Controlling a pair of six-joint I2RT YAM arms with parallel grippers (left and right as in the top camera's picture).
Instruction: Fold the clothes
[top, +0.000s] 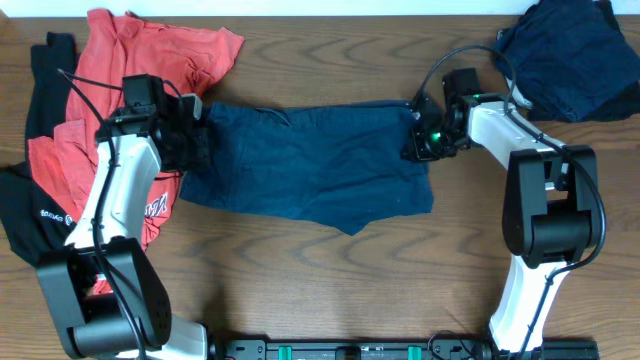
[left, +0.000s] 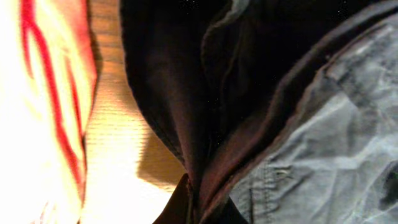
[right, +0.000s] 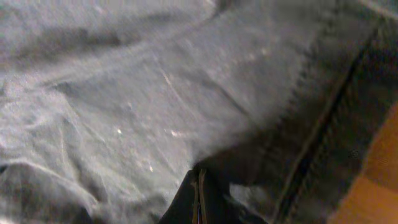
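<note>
A pair of navy blue shorts (top: 310, 165) lies spread across the middle of the table. My left gripper (top: 196, 135) is shut on the shorts' left edge; the left wrist view shows the dark cloth (left: 205, 124) pinched between the fingers (left: 198, 208). My right gripper (top: 418, 142) is shut at the shorts' right edge; the right wrist view shows the hem (right: 298, 143) lying flat to the right of the closed fingertips (right: 199, 199).
A red shirt (top: 150, 55) and black garments (top: 45, 110) lie piled at the left, under and beside my left arm. A dark navy garment (top: 570, 55) lies at the back right corner. Bare wooden table (top: 320, 280) shows in front of the shorts.
</note>
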